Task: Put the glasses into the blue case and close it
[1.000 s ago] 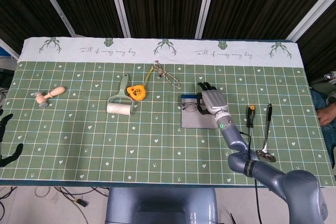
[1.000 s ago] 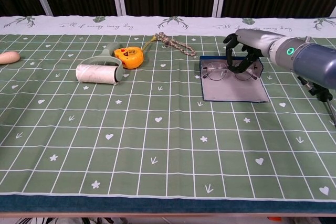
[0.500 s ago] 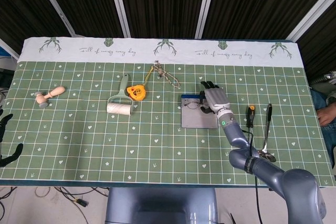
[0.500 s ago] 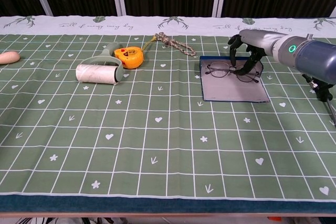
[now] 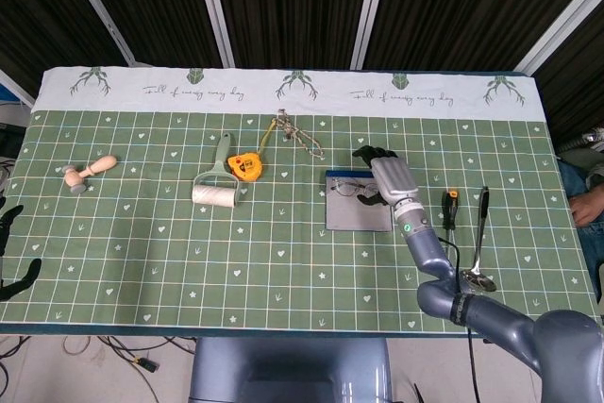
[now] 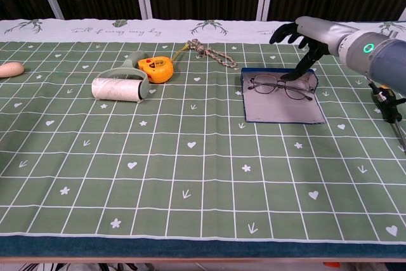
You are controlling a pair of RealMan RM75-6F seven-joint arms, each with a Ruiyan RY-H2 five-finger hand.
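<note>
The glasses (image 6: 279, 85) lie folded on the grey inner face of the open blue case (image 6: 283, 111), toward its far edge. My right hand (image 6: 303, 33) hovers above the case's far right corner with its fingers spread and nothing in them; its thumb hangs down just over the right lens. In the head view the same hand (image 5: 385, 176) covers the right end of the glasses (image 5: 347, 190) on the case (image 5: 357, 216). Only a few dark, parted fingers of my left hand (image 5: 15, 274) show at the left edge, off the table and far from the case.
A lint roller (image 6: 118, 87), a yellow tape measure (image 6: 155, 68) and a rope (image 6: 207, 49) lie left of the case. A wooden mallet (image 5: 88, 173) is at the far left. A screwdriver (image 5: 450, 207) and a spoon (image 5: 479, 250) lie right of the case.
My right hand let go of the glasses, opened its fingers and rose a little, still over the case. The glasses now lie flat in the case.
</note>
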